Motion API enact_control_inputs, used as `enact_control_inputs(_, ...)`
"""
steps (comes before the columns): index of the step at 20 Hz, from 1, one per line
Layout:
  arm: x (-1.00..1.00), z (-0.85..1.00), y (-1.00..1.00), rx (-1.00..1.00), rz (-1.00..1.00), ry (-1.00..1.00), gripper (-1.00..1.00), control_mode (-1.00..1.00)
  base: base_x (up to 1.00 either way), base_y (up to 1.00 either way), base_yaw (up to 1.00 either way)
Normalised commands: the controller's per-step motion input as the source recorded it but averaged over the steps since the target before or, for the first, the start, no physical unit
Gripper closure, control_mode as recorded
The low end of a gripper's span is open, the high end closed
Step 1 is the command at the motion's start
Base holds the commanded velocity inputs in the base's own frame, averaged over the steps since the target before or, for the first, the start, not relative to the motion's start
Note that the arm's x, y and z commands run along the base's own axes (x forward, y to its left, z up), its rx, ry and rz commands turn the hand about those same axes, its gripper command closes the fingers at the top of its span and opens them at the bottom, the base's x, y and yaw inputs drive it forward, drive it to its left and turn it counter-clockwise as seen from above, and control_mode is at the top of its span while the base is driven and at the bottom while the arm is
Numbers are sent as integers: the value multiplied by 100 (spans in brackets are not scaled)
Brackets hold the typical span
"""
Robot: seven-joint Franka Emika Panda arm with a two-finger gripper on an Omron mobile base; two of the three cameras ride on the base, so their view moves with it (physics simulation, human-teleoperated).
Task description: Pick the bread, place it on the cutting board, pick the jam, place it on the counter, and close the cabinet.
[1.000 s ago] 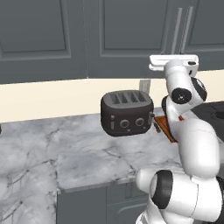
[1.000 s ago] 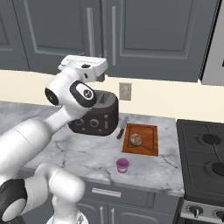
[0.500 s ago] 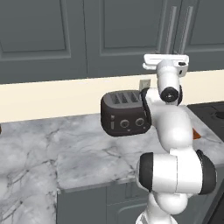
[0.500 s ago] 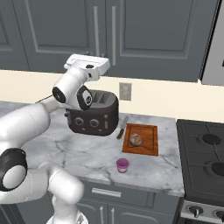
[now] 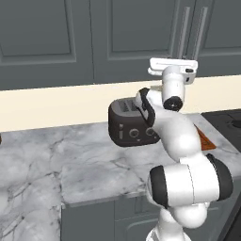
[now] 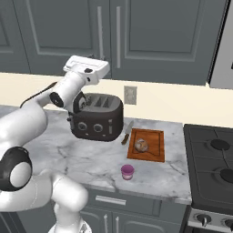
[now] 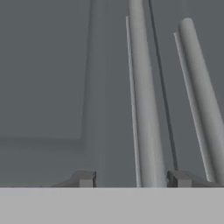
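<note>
The bread (image 6: 141,145) lies on the reddish cutting board (image 6: 154,136), whose corner shows past the arm (image 5: 205,141). The pink jam (image 6: 127,171) stands on the marble counter (image 6: 91,157) near its front edge. The cabinet (image 6: 150,36) has both doors flush, with its pale bar handles (image 6: 100,32) side by side. My gripper (image 7: 132,178) is raised in front of those doors, open, and its hand (image 6: 86,69) sits above the toaster. One handle (image 7: 144,109) runs up between the fingertips (image 7: 85,178). I cannot tell whether they touch it.
A dark toaster (image 6: 98,117) stands on the counter under my hand, also seen from the left (image 5: 129,124). A knife (image 6: 127,133) lies between the toaster and the board. A stove (image 6: 214,159) borders the counter on the right. A wall socket (image 6: 130,94) sits above the knife.
My hand has stayed in front of the cabinet doors while the arm's lower links swung round beneath it. The jaws have stayed open. Bread, jam and board have not moved.
</note>
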Motion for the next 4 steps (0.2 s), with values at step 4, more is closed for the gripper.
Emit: enact_control_inputs(4,38,0,0,0,0,0,-100,-100,0,0,0)
